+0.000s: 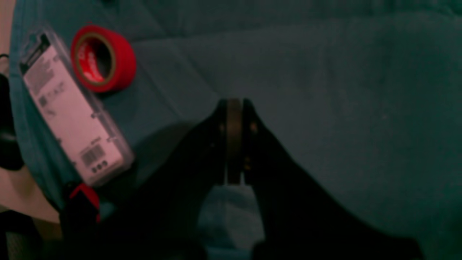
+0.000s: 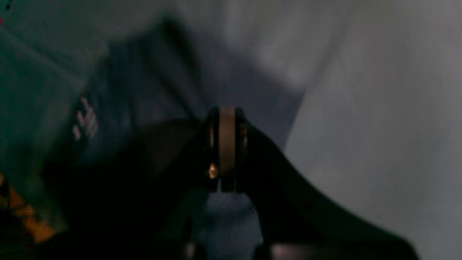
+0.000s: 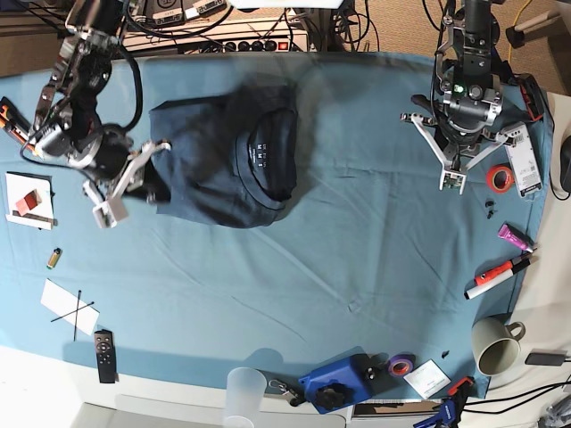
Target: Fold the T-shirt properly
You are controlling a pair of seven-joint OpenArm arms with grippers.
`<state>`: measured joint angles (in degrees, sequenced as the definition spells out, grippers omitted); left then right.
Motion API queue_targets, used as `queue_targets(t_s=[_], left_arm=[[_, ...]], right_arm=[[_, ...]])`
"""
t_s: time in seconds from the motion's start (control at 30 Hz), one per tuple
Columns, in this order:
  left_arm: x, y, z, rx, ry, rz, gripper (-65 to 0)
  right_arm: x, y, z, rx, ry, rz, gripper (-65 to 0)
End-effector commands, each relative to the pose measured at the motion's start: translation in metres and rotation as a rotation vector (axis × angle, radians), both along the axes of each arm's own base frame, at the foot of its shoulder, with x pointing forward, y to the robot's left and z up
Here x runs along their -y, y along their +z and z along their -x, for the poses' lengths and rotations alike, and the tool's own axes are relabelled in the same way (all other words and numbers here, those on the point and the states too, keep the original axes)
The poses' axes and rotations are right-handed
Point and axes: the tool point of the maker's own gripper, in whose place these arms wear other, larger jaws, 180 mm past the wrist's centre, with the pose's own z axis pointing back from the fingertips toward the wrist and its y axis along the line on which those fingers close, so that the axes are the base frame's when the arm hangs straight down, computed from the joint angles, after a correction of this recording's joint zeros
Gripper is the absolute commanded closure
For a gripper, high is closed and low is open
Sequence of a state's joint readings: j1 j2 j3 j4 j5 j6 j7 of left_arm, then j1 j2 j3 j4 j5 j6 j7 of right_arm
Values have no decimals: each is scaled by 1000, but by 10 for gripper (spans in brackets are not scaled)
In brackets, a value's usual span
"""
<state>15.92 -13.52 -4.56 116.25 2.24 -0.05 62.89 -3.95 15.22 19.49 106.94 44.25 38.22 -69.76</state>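
The dark navy T-shirt (image 3: 223, 165) lies bunched on the teal table cloth (image 3: 312, 267) at the upper left, with its collar and white neck label facing up. In the blurred right wrist view the T-shirt (image 2: 144, 83) fills the left and middle, its label to the left of the fingers. My right gripper (image 3: 105, 214) (image 2: 226, 110) hovers at the shirt's left edge. It is shut and no cloth shows between its pads. My left gripper (image 3: 453, 183) (image 1: 234, 104) is shut on nothing over bare table cloth at the far right, well away from the shirt.
A red tape roll (image 1: 103, 57) (image 3: 500, 176) and a clear plastic pack (image 1: 72, 108) lie beside my left gripper. Markers (image 3: 495, 272) and a mug (image 3: 495, 346) sit at the right edge. A plastic cup (image 3: 243, 392), a blue tool (image 3: 339, 383) and a remote (image 3: 105, 355) line the front.
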Motion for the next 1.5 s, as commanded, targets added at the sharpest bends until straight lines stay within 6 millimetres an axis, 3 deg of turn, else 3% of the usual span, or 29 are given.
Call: queue_targets(t_s=[0.0,0.07,0.2,0.37,0.47,0.63,0.83,1.0,1.17,1.3,1.47], left_arm=[[-1,10,-8,44,-5,-4,0],[1,10,-10,48,-7,7,0],[1,10,-9,42,-6,6,0],[0,9,-7,32,-3,4,0],[-1,7,-5,19,0,3,0],[-9,6,-1,-3,13,-43,0],[-29,12,-2,-4,5,-120,0],[-49,10,10,-54,19,-161,0],[-59,5,25,-97,68,-47,0],[-74,12,42,-95,130,17,0],[-77,21,70,-107,139,90,0]], right_arm=[[4,13,-12,54,-5,-6,-4],[8,5,-23,28,-23,-10,-4],[14,-31,-35,-90,-55,-55,-4],[7,-66,-33,-220,-43,-91,-4],[2,-71,-31,-248,-40,-92,0],[7,-61,-31,-243,-57,-68,0],[20,-4,-37,-70,-72,18,0],[21,-8,-9,-100,-64,33,0],[10,-17,34,-140,-20,92,0],[2,-21,69,-172,16,143,0],[-3,-36,109,-258,40,161,0]])
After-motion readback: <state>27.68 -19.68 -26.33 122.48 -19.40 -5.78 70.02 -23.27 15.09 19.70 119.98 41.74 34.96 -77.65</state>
